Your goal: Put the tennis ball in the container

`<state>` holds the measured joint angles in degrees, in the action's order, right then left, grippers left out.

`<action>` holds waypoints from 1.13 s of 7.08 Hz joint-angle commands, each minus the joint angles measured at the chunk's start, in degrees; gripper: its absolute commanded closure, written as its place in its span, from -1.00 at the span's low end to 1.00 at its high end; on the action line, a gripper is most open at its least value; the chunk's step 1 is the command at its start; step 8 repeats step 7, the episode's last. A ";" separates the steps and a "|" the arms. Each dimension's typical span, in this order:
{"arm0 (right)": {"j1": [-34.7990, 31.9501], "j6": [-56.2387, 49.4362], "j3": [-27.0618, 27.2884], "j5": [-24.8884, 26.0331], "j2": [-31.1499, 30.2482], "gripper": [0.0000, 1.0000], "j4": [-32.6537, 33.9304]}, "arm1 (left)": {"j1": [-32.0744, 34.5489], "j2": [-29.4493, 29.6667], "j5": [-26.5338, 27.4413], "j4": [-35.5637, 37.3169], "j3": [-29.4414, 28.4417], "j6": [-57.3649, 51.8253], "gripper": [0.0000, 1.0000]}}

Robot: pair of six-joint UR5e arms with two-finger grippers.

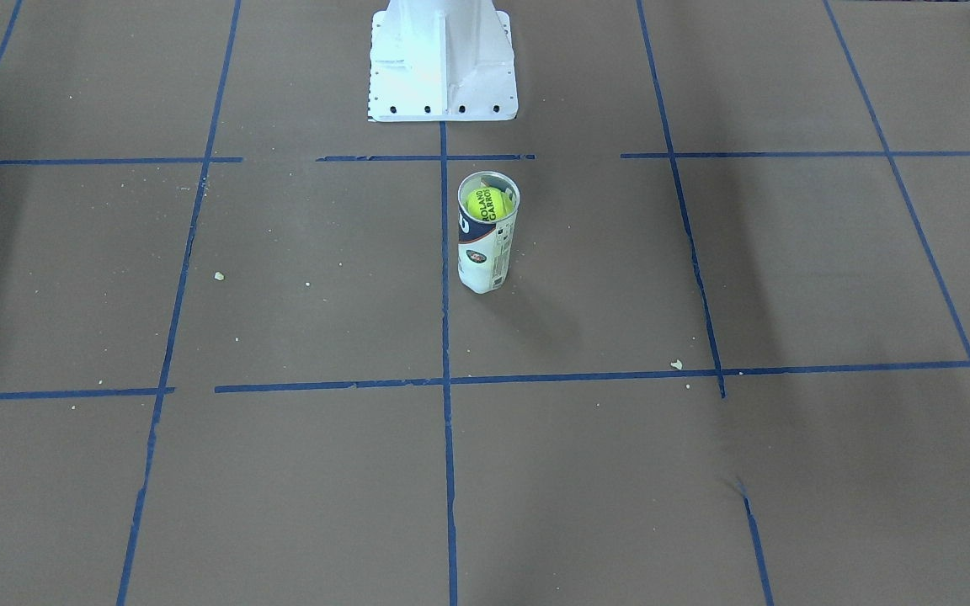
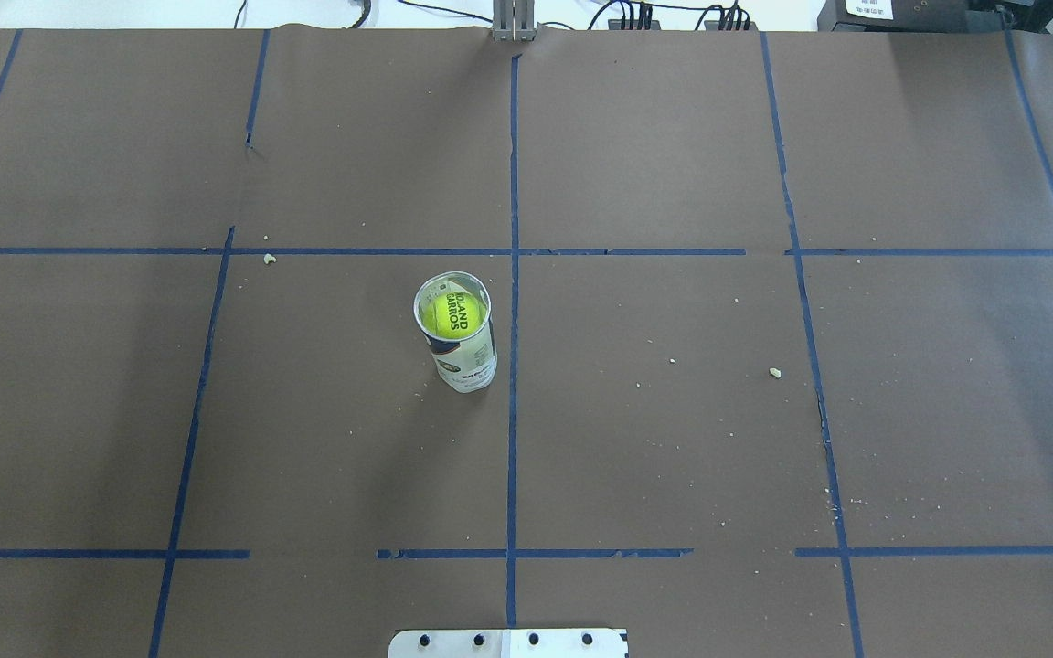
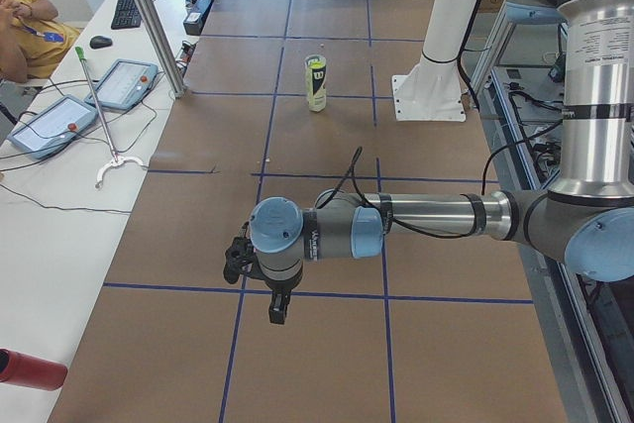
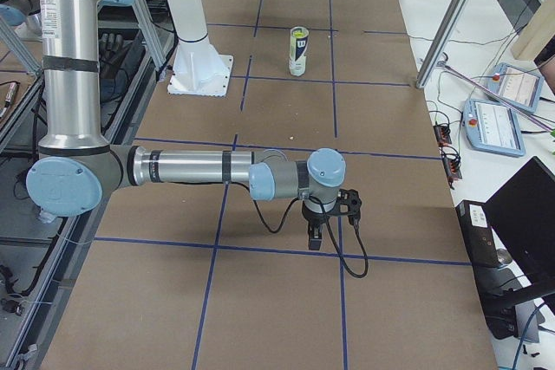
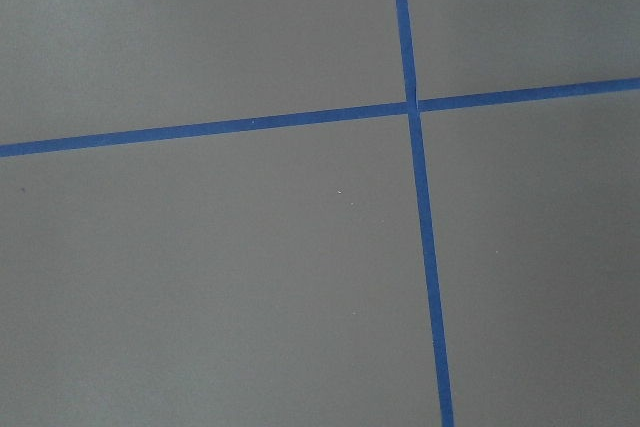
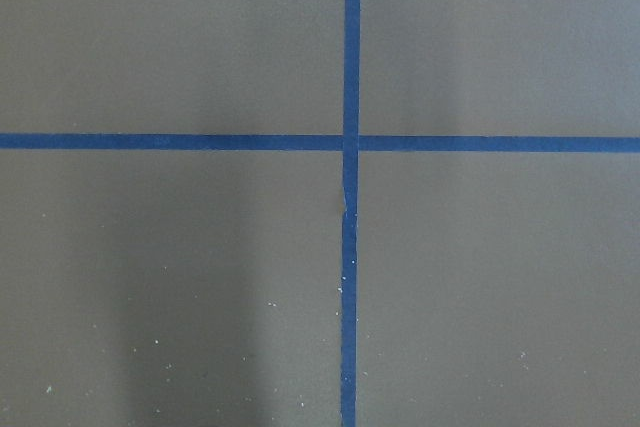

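The clear container (image 1: 485,257) with its white and navy label stands upright near the table's middle, also seen from overhead (image 2: 469,364). The neon yellow-green tennis ball (image 1: 487,204) sits inside it near the open top, with its lettering visible (image 2: 453,316). My left gripper (image 3: 275,310) hangs over the table's left end, far from the container (image 3: 316,82). My right gripper (image 4: 315,238) hangs over the right end, equally far from the container (image 4: 298,51). Both show only in the side views, so I cannot tell if either is open or shut. The wrist views show only bare table.
The white pedestal base (image 1: 443,76) stands just behind the container on the robot's side. Blue tape lines (image 2: 513,274) grid the brown table, with scattered crumbs (image 2: 774,372). Side benches hold tablets (image 3: 124,81), cables and a seated person (image 3: 25,22).
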<state>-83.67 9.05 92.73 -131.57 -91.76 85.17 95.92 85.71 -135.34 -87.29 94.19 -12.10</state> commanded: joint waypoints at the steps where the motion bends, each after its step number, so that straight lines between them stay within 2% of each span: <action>1: 0.00 0.00 0.00 0.00 0.00 -1.00 0.00 | -0.12 -1.25 -0.01 -0.33 -0.58 -0.29 -1.00; 8: 0.00 0.00 0.00 0.00 0.00 -1.00 0.00 | -0.83 -0.54 0.43 0.19 -0.50 -0.20 -1.00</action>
